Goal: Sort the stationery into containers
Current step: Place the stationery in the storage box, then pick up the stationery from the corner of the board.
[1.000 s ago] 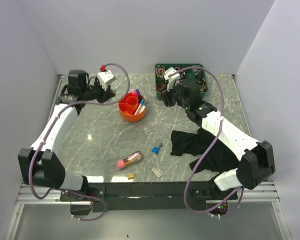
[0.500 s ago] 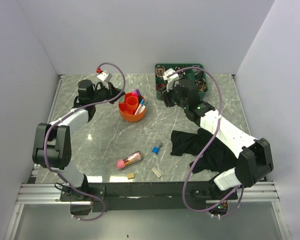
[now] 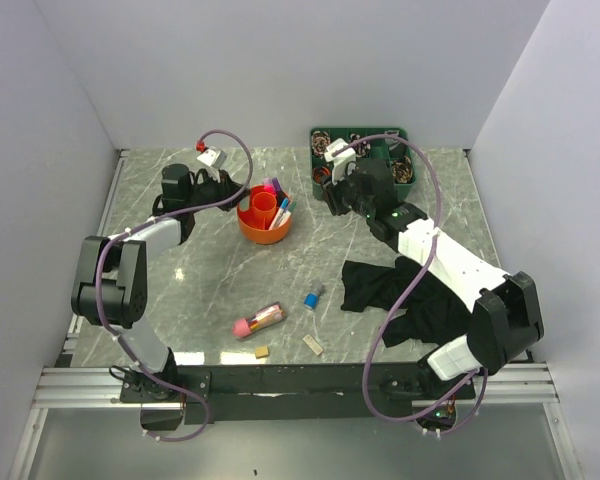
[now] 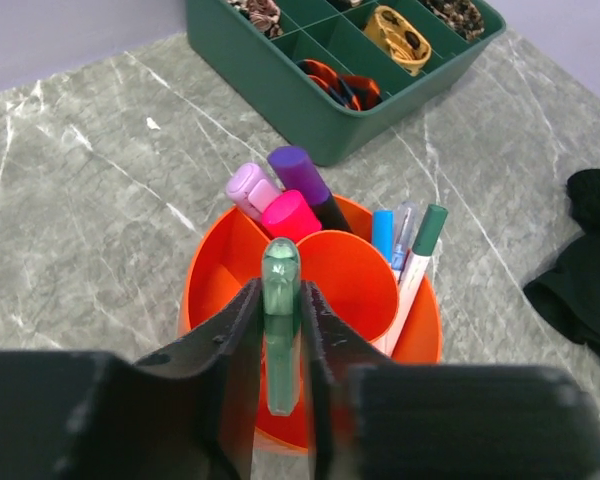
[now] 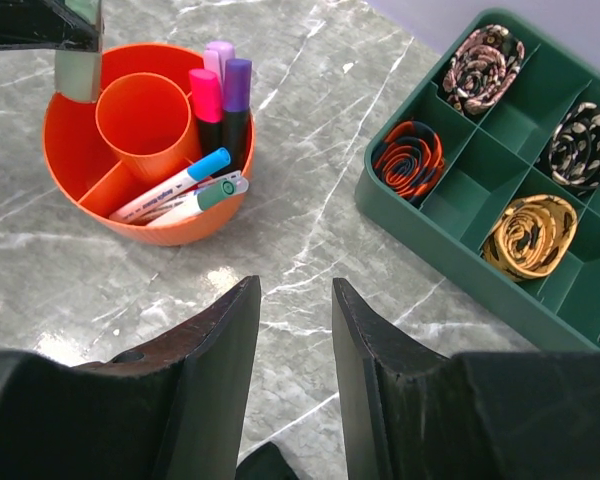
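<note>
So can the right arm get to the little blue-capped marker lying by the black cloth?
Probably yes. The small blue-capped marker lies in the open on the grey marble table, just left of the crumpled black cloth, nothing on it. The right gripper is open and empty.

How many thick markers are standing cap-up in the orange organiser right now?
3, sharing one section: pink marker, lilac marker, purple marker. Shorter ones could be hidden inside.

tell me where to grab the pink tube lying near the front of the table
Best grip the pink tube across its middle, coming straight down from above. It lies flat and slanted, pink cap toward the near left, so close across the slant, not along it.
</note>
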Motion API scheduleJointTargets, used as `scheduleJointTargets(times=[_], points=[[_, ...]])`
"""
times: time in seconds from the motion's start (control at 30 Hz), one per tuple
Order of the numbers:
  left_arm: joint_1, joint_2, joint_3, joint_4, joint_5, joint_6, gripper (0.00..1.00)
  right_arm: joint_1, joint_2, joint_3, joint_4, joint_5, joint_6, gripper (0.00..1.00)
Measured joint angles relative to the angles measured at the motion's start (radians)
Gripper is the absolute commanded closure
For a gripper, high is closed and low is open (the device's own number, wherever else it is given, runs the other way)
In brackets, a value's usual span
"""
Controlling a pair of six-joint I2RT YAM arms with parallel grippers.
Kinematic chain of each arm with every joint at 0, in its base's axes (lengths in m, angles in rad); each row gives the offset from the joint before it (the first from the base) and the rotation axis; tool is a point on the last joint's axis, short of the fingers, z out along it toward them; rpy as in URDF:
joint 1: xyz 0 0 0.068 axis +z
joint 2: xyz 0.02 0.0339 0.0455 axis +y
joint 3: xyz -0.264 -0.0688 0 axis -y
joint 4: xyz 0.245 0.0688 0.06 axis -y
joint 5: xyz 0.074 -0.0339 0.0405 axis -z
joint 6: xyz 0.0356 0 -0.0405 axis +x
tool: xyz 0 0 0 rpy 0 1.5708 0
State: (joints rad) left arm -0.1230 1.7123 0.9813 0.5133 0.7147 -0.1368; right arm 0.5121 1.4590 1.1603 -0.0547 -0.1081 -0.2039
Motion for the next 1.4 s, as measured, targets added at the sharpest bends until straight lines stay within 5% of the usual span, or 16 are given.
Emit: scheduleJointTargets(times=[0.37,0.57,0.67,0.8,1.0,1.2,1.4], points=[[0.002,-0.014,-0.001,-0.048,-0.054,0.019,0.59,-0.001,0.008,0.001,-0.002,-0.005,0.0,0.57],[0.004,-0.157,-0.001,-0.2,-0.051,0.084,0.5,-0.001,0.018,0.006,-0.009,-0.008,-0.004,0.55],[0.002,-0.298,0.012,-0.359,0.01,0.24,0.44,-0.001,0.018,0.006,-0.01,-0.01,-0.015,0.53],[-0.039,-0.422,0.123,-0.796,0.126,0.63,0.43,-0.001,0.015,0.005,-0.017,-0.022,-0.035,0.41],[-0.19,-0.368,0.148,-1.317,0.126,1.061,0.43,-0.124,0.003,0.019,-0.047,-0.089,0.158,0.34],[-0.511,-0.312,0.071,-1.357,0.005,1.123,0.46,-0.355,0.004,0.1,-0.087,-0.11,0.353,0.32],[-0.688,-0.128,0.122,-1.315,-0.078,1.119,0.47,-0.439,0.004,0.154,-0.11,-0.15,0.402,0.31]])
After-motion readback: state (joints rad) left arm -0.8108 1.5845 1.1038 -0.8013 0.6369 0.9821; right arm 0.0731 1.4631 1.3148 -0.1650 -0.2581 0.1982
